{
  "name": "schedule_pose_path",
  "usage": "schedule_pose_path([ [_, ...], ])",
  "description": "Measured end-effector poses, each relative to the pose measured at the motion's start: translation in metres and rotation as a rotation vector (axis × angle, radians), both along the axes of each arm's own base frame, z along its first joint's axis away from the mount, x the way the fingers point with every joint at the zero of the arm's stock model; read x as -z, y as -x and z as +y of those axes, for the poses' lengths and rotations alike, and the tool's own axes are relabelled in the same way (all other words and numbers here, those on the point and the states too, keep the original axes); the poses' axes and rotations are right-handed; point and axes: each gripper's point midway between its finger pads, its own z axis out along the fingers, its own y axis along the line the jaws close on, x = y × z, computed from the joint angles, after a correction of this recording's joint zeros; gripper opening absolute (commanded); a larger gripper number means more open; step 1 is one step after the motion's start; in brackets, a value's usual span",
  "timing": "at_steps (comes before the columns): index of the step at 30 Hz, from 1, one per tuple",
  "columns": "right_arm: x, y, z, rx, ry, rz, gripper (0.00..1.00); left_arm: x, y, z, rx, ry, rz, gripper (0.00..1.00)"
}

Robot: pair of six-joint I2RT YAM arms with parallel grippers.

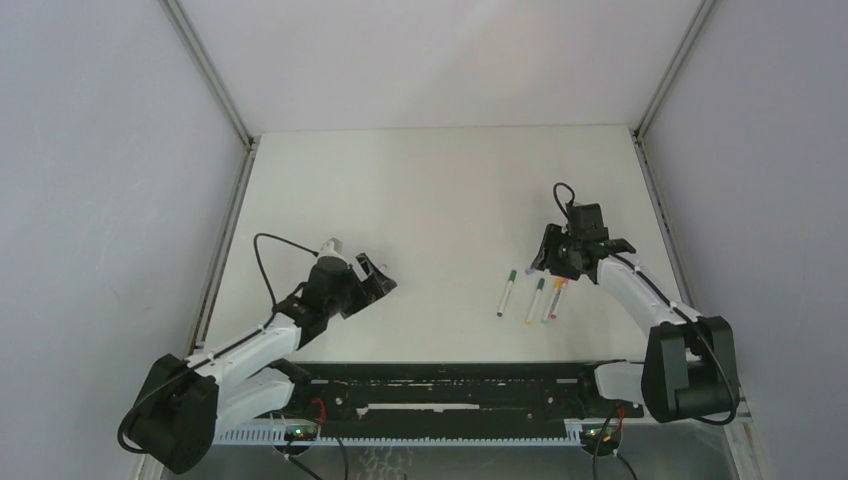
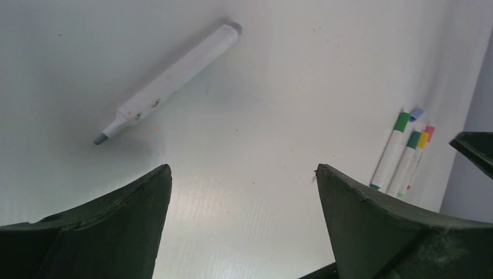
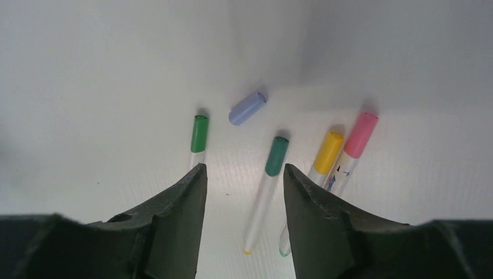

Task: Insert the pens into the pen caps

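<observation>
Four white marker pens [image 3: 263, 195] near the desk's [image 1: 430, 190] right edge wear caps, a loose lavender plastic cap [image 3: 247, 108] and a bare white pen [image 2: 168, 81] are unjoined, and the left gripper [image 2: 242, 171] and right gripper [image 3: 244, 167] gape empty.

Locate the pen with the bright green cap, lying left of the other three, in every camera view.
Top external: the bright green-capped pen is right of centre, leftmost in the row.
Left wrist: at the far right edge, again leftmost in the row.
Right wrist: its cap shows left of centre, with the barrel running behind the right gripper.
Shared landmark: the loose lavender cap, lying close by its capped end.
</observation>
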Motion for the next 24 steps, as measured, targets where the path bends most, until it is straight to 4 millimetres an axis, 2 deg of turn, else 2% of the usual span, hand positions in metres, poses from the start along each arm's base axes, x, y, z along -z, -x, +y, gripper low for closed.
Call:
schedule_pose_path([
  [5, -0.026, -0.010, 0.005, -0.030, 0.006, -0.126, 0.52, 0.010, -0.006, 0.014, -0.068, -0.039, 0.023, 0.97],
  [9, -0.045, -0.016, 0.030, -0.121, -0.019, -0.221, 0.53, 0.015, -0.013, 0.025, -0.120, -0.068, 0.023, 0.98],
  [15, -0.049, -0.023, 0.103, -0.354, -0.079, -0.248, 0.51, 0.016, -0.026, 0.032, -0.169, -0.081, -0.005, 0.98],
  [18, -0.045, -0.029, 0.148, -0.468, -0.118, -0.246, 0.50, 0.015, -0.031, 0.033, -0.181, -0.078, -0.019, 0.98],
  [24, -0.029, -0.040, 0.220, -0.619, -0.187, -0.226, 0.44, 0.015, -0.045, 0.038, -0.198, -0.099, -0.050, 0.98],
])
